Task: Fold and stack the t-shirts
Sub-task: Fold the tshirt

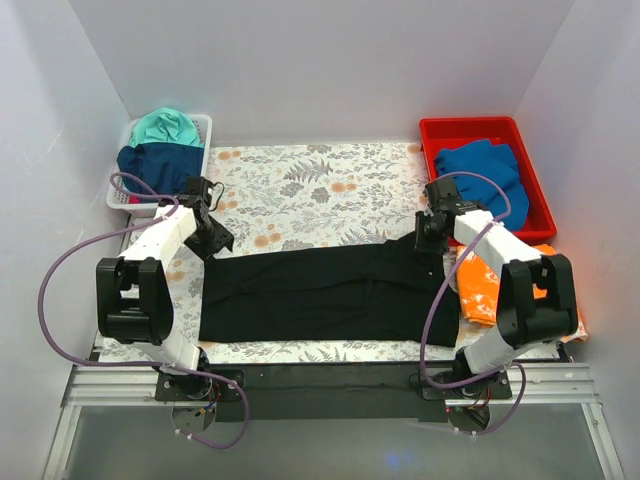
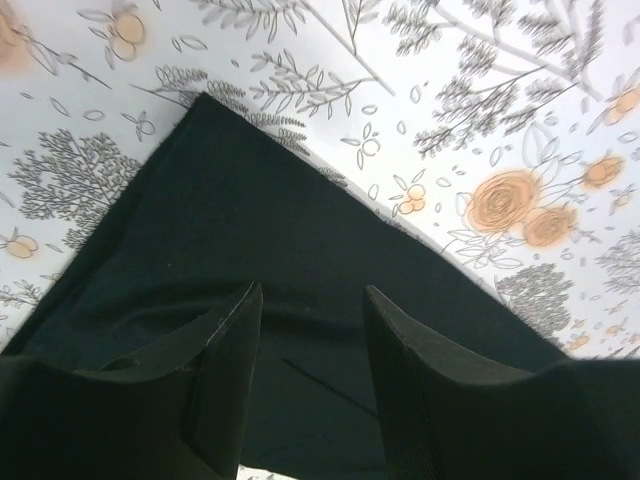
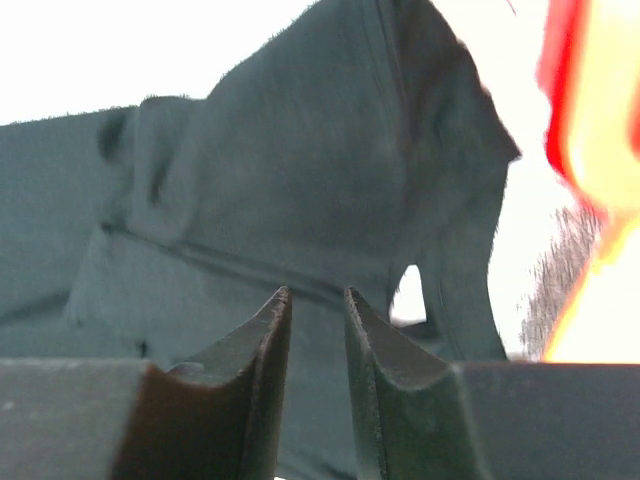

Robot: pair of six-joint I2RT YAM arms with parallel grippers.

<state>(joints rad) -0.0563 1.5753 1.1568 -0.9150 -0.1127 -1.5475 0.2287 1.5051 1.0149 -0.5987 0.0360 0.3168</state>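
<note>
Top view, shirt: we see the black t-shirt lying as a long flat band across the tabletop, toward its near edge.
Top view, fingers: the left fingers sit at the band's far left corner and the right fingers at its far right corner, both low over the cloth.
Top view, neighbours: an orange t-shirt lies just beside the band's right end.
Left wrist, fingers: they are spread apart with nothing between them, and the shirt's corner lies flat beyond the tips.
Left wrist, risk: we judge that closing here could catch only one layer, or pinch the flowered cover too. The corner would then slip, or the cover would rise with it.
Right wrist, fingers: only a narrow gap shows, with bunched black cloth rising behind. We cannot tell whether any of it is pinched.
Right wrist, risk: if one side holds and the other does not, the fold would likely go skewed — and the orange t-shirt sits close enough to be dragged.
</note>
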